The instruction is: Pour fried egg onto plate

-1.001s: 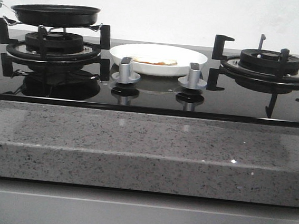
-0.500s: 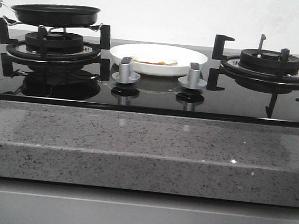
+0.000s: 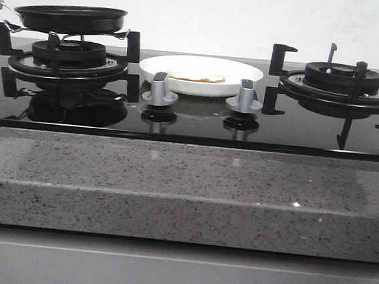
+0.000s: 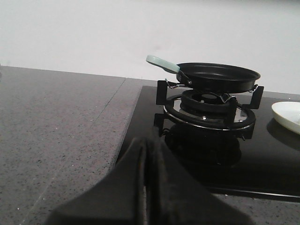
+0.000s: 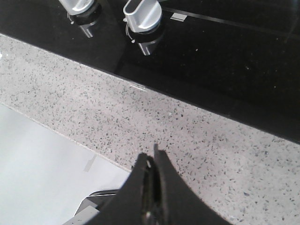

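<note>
Left gripper [image 4: 146, 187] and right gripper [image 5: 152, 187], jaws pressed together, both empty.

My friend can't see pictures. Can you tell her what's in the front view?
A white plate holding a fried egg sits in the middle of a black glass stove, behind two silver knobs. An empty-looking black frying pan rests on the left burner; no robot arms show.

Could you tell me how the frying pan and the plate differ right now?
The frying pan is black; the plate is glossy white. The pan sits raised on the left burner's grate, while the plate rests low on the glass cooktop. The plate holds the fried egg; it looks wider. Both are round and shallow.
</note>
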You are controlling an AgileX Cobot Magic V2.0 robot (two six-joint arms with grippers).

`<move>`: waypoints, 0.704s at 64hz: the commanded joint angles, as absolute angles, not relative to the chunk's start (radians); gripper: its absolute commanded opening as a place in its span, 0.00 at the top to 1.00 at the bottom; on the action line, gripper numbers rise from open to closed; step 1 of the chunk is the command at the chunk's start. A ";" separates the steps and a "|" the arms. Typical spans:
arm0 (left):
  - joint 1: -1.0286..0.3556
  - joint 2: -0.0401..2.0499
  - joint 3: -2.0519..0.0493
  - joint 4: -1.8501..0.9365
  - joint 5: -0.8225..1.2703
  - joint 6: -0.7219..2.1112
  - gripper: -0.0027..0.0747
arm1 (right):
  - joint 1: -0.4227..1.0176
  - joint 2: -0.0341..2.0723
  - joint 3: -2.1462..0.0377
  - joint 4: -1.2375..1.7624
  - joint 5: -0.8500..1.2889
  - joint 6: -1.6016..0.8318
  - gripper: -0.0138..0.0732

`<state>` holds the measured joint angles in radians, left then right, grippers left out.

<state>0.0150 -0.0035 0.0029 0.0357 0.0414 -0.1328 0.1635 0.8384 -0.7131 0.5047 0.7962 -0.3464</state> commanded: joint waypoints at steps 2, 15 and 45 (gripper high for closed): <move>0.010 -0.020 0.010 0.027 -0.050 -0.134 0.99 | 0.162 0.829 -0.736 0.531 0.756 -0.360 0.92; 0.010 -0.020 0.010 0.027 -0.050 -0.134 0.99 | 0.148 0.657 -0.666 0.408 0.596 -0.363 0.92; 0.010 -0.020 0.010 0.027 -0.050 -0.134 0.99 | 0.010 0.028 -0.115 0.406 0.123 -0.363 0.92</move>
<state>0.0150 -0.0035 0.0029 0.0344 0.0389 -0.1328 0.0179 0.0773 -0.1552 0.3933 0.2381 -0.3502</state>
